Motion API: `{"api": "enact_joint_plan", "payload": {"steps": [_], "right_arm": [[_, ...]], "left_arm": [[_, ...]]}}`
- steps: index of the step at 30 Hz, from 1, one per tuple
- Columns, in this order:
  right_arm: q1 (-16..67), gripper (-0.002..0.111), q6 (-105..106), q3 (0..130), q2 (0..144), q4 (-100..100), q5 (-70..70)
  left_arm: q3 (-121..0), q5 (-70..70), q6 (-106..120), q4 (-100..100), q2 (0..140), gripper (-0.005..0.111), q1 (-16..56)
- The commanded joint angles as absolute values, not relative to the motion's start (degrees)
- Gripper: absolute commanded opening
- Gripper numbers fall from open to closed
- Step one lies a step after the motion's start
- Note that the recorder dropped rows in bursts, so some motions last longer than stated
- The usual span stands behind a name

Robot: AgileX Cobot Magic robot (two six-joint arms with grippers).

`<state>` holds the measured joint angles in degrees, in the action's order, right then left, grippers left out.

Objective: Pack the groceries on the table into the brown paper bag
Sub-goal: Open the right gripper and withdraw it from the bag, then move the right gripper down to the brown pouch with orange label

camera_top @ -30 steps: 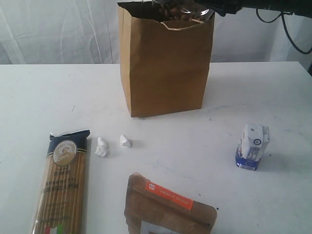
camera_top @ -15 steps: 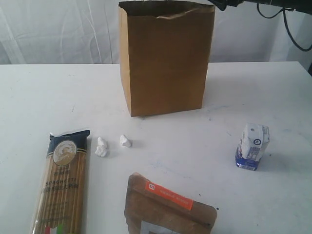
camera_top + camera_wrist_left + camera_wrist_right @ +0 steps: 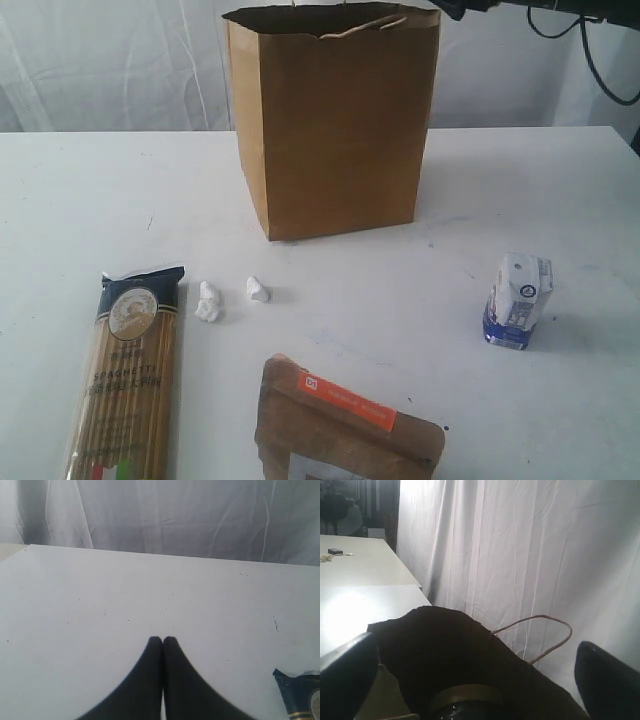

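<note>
**Mia:** Where is the brown paper bag (image 3: 335,130)?

**Tom:** It stands upright on the white counter (image 3: 90,190), toward the back, near the middle; its top edge is a bit ragged; a twisted handle (image 3: 545,616) sticks up at the rim.

**Mia:** Is anything in it?

**Tom:** Yes; the right wrist view looks down into the dark inside; a round jar top (image 3: 462,696) with a gold-looking rim sits low in there; I cannot tell which jar it is.

**Mia:** What about the right hand (image 3: 473,645)?

**Tom:** It hangs above the bag's mouth; its two fingers (image 3: 605,690) are spread wide apart; it grips nothing.

**Mia:** And the left hand (image 3: 162,641)?

**Tom:** Its two dark fingers are pressed tight together, tip to tip, with nothing between them; it is over a bare part of the counter; the dark blue end of the spaghetti packet (image 3: 125,380) is close by.

**Mia:** What lies outside the bag?

**Tom:** The spaghetti packet lies flat at the front left; the orange-labelled brown pouch (image 3: 340,430) lies flat at the front middle, partly cut off by the picture's edge; the small white-blue carton (image 3: 518,300) stands upright on the right, well apart from the bag; two small white lumps (image 3: 208,302) lie between the packet and the bag, just beside each other.

**Mia:** And behind it all?

**Tom:** A white curtain (image 3: 120,70).
</note>
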<state>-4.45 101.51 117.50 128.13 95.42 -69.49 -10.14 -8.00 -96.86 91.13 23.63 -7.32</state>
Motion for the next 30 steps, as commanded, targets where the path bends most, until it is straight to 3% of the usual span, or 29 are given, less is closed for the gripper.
{"api": "enact_joint_plan", "payload": {"steps": [1,8,11,14,18,25,30], "right_arm": [[-5.65,0.105,98.89,118.04,126.21,95.63,-69.96],[-11.06,0.102,82.53,118.04,120.50,88.64,-61.81],[-13.77,0.090,71.14,118.04,117.38,78.91,-57.55],[-15.89,0.061,59.00,118.04,114.87,67.51,-57.99],[-17.78,-0.001,44.34,118.04,112.87,54.02,-61.31],[-20.14,0.000,23.21,118.04,110.95,40.07,-64.15],[-19.89,0.000,17.68,115.44,100.80,30.93,-47.49]], "left_arm": [[-9.77,-8.49,-96.99,92.20,23.41,0.000,-7.32],[-9.77,-12.45,-96.99,92.57,23.41,0.000,-7.32],[-9.77,-12.85,-96.99,94.19,23.41,0.000,-7.32],[-9.77,-11.96,-96.99,94.46,23.41,0.000,-7.32],[-9.77,-10.46,-96.99,94.46,23.41,0.000,-7.32],[-9.77,-9.68,-96.99,94.46,23.41,0.000,-7.32],[-9.77,-12.76,-97.22,94.46,23.41,0.000,-7.32]]}}
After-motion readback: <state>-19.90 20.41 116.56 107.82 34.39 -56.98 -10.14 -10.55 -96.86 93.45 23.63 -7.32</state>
